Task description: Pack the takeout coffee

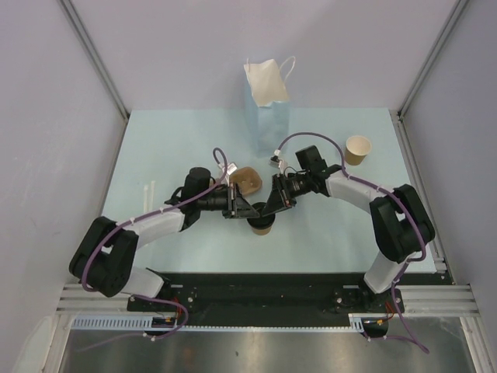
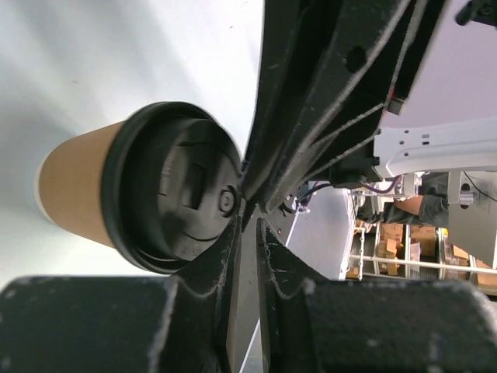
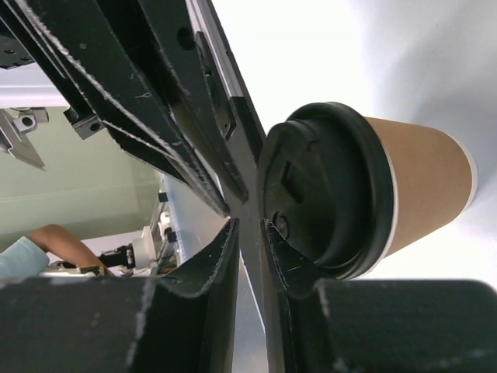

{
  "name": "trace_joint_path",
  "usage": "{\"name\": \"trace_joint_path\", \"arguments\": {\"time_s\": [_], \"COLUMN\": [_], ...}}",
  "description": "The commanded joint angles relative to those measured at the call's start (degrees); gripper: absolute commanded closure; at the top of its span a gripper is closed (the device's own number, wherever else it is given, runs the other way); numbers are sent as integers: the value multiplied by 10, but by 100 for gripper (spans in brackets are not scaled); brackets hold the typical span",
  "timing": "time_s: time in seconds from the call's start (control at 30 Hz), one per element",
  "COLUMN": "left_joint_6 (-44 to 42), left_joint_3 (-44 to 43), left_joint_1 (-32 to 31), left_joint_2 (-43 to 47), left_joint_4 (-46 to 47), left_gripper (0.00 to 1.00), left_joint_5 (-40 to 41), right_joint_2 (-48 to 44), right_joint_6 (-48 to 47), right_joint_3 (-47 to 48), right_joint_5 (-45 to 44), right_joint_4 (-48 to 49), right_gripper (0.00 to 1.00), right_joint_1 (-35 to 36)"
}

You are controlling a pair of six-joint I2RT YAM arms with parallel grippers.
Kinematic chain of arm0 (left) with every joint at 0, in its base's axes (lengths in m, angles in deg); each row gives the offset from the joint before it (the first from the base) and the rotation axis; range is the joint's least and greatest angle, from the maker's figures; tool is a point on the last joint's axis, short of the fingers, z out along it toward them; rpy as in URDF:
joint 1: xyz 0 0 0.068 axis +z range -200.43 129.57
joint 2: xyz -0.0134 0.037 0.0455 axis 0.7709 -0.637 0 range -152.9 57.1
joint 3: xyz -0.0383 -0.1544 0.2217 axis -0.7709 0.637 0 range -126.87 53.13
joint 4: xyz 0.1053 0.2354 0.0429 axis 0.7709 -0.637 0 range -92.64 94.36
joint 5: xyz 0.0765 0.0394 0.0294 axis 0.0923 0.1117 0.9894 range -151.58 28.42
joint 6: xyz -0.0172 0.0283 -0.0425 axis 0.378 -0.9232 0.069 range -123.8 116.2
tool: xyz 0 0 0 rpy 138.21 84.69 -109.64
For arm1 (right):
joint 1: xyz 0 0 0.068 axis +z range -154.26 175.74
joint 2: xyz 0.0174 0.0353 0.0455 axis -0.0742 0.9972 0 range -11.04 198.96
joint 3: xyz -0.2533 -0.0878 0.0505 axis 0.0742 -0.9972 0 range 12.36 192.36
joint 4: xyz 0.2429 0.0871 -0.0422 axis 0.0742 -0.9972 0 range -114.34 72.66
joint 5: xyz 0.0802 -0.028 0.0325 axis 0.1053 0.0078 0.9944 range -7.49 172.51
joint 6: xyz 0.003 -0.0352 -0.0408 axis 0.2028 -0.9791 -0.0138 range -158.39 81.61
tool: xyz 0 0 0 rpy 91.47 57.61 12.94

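The takeout coffee cup (image 1: 262, 227), tan with its black lid on, stands at the table's near middle. It shows in the left wrist view (image 2: 74, 183) with the lid (image 2: 175, 190), and in the right wrist view (image 3: 423, 186) with the lid (image 3: 326, 194). My left gripper (image 1: 247, 213) and right gripper (image 1: 273, 208) meet tip to tip just over the lid. The left gripper (image 2: 248, 221) has its jaws almost together with nothing between them, its tips at the lid's edge. The right gripper (image 3: 248, 225) is the same, one finger (image 3: 291, 256) against the lid.
The brown pulp carrier (image 1: 247, 180) lies just behind the grippers. The tall light-blue bag (image 1: 268, 109) stands at the back middle. A second tan cup (image 1: 358, 149), open and lidless, stands at the right. Thin white sticks (image 1: 147, 190) lie at the left.
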Motion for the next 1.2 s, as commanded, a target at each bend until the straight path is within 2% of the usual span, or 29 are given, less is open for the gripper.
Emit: {"name": "trace_joint_path", "arguments": {"time_s": [0.0,0.33,1.17], "left_joint_6": [0,3,6], "left_joint_3": [-18,-38,-28], "left_joint_1": [-4,0,44], "left_joint_2": [-29,-88,-224], "left_joint_4": [27,6,8], "left_gripper": [83,85,90], "left_joint_5": [1,2,-22], "right_joint_2": [16,64,106], "right_joint_6": [-10,-23,-6], "right_joint_3": [0,0,1], "right_joint_5": [17,6,-74], "right_joint_4": [9,-1,1], "right_gripper": [79,80,82], "right_joint_1": [-4,-32,-39]}}
